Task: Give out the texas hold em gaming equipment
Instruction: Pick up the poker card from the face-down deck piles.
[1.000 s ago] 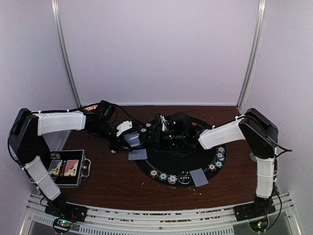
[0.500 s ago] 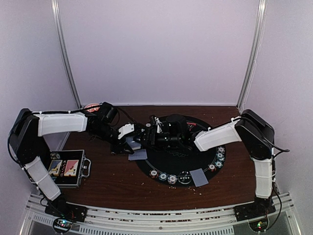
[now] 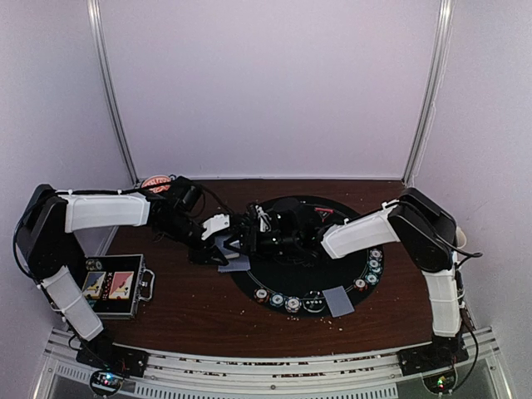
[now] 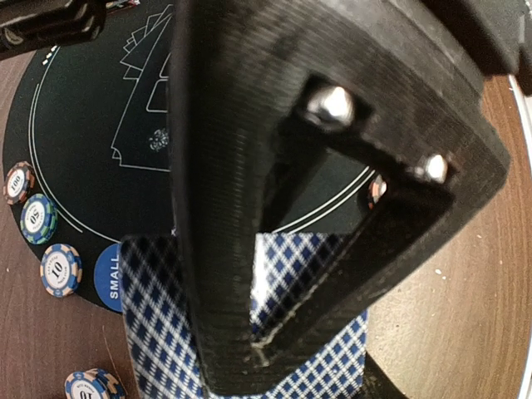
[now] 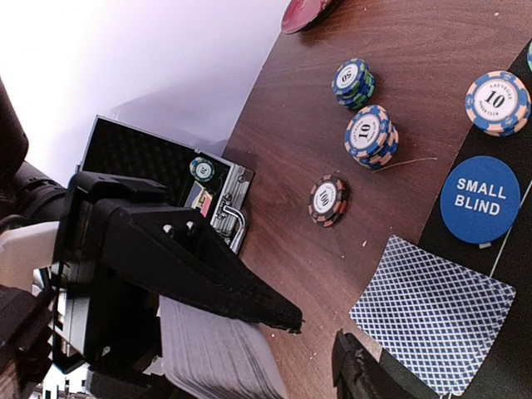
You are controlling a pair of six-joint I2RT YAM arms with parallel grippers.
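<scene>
My left gripper (image 3: 221, 243) is shut on a deck of grey-blue checked cards (image 3: 224, 248), held just above the left edge of the round black mat (image 3: 332, 249). In the left wrist view its finger (image 4: 216, 249) lies across the deck's top card (image 4: 158, 332). My right gripper (image 3: 243, 239) is open right beside the deck; in the right wrist view its tips (image 5: 320, 345) stand next to the deck's edge (image 5: 216, 357). One card (image 5: 432, 314) lies face down below, and another (image 3: 337, 301) lies at the mat's front. A blue SMALL BLIND button (image 5: 486, 199) sits near it.
Striped chips (image 5: 328, 200) (image 5: 371, 135) (image 5: 353, 83) lie on the brown table left of the mat, and more chips (image 3: 283, 300) line its front rim. An open black case (image 3: 112, 285) stands at the front left. A red bowl (image 3: 155, 181) is at the back left.
My right gripper has reached further left across the mat, up to the deck in my left gripper. The left gripper has shifted slightly with the deck.
</scene>
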